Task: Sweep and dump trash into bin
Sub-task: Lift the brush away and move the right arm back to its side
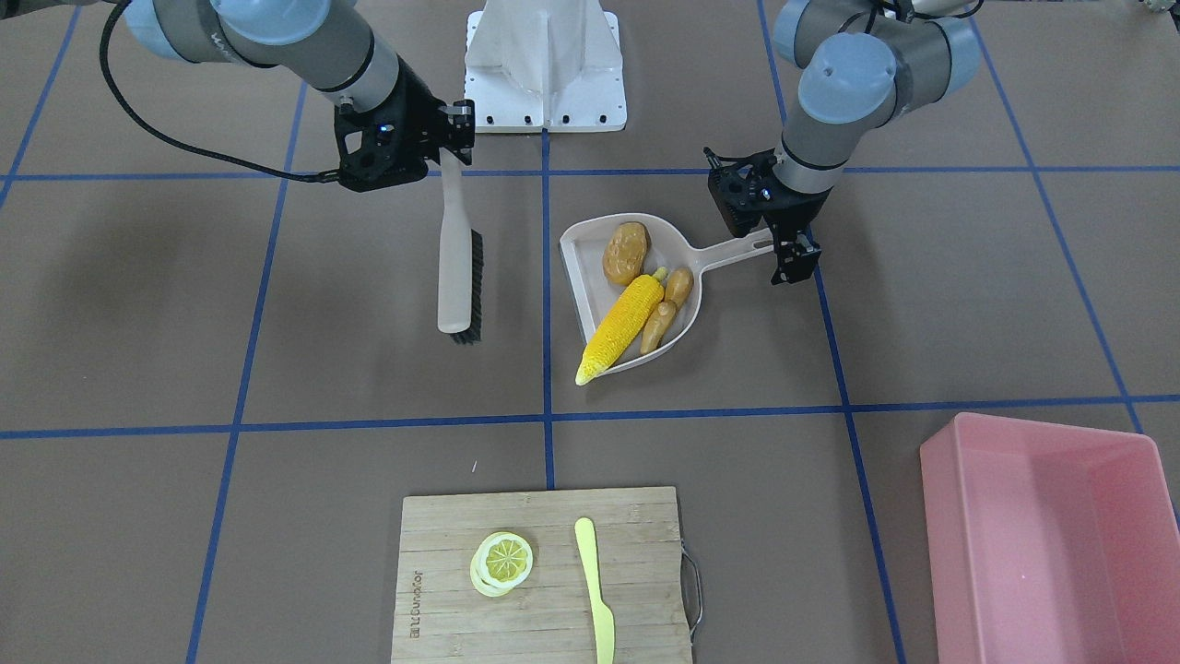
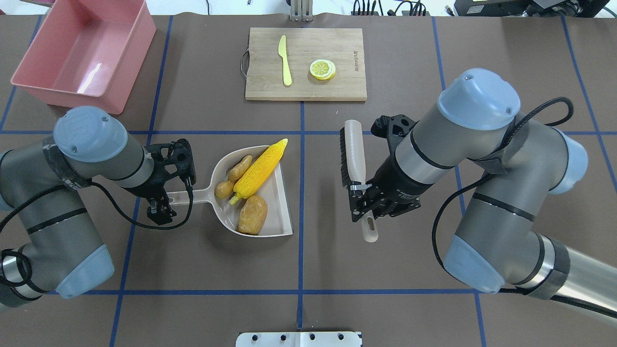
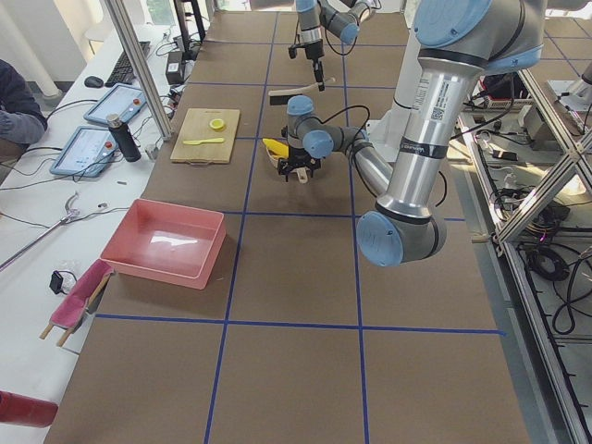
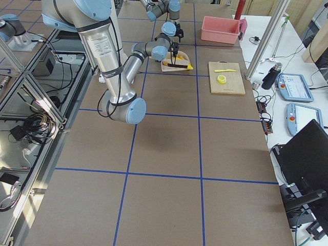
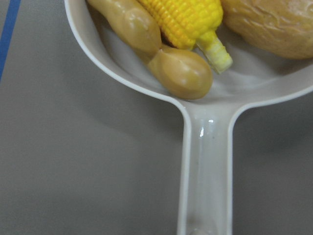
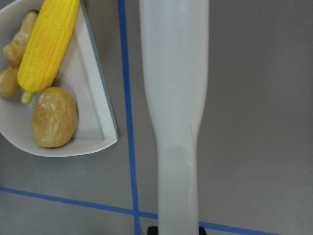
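Note:
The corn cob, the potato and the ginger root all lie in the beige dustpan at mid-table. The cob's tip sticks out over the pan's open edge. My left gripper is open above the end of the dustpan's handle. My right gripper is shut on the handle of a white brush, held to the right of the pan, apart from it. The pink bin stands empty at the far left corner.
A wooden cutting board lies at the far middle with a lemon slice and a pale yellow knife on it. Blue tape lines cross the brown table. The robot's white base is at the near edge.

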Available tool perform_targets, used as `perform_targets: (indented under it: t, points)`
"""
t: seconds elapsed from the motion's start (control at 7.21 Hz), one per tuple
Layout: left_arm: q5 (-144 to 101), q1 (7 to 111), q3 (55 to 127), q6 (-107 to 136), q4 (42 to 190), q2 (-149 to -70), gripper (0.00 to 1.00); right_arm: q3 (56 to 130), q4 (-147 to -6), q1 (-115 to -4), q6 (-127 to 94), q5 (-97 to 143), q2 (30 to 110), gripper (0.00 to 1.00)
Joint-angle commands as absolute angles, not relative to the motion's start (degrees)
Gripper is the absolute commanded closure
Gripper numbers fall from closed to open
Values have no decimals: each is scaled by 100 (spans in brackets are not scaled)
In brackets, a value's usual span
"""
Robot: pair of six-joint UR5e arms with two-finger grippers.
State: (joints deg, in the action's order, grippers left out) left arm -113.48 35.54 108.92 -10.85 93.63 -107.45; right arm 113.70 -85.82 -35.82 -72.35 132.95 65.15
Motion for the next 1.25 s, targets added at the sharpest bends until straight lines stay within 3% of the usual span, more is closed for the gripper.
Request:
perform_targets:
  t: [0.0, 0.14, 0.28, 0.42, 0.55, 0.83, 1.11]
  points:
    - [-11619, 3525, 10925, -1063, 9360, -10775, 14, 11444, -8894, -3936, -6639, 13219, 6889, 100]
    - [-11619, 3507, 10925, -1072, 9360, -10775, 47, 11426, -9008, -4129, -6349, 13140, 7126, 100]
    - [-11610, 3507, 10907, -1098, 9360, -10784, 72, 11469, -9287, -4392, -5945, 13079, 7145, 100]
    - [-11593, 3507, 10872, -1107, 9360, -10828, 86, 11565, -9664, -4621, -5472, 13009, 7241, 100]
    - [-11584, 3507, 10855, -1107, 9352, -10846, 86, 11706, -10086, -4710, -5040, 12712, 7294, 100]
    - [-11575, 3507, 10855, -1116, 9360, -10854, 100, 11795, -10283, -4702, -4676, 12218, 7636, 100]
    - [-11584, 3507, 10907, -1116, 9369, -10863, 100, 11908, -10283, -4956, -4317, 12050, 8162, 100]
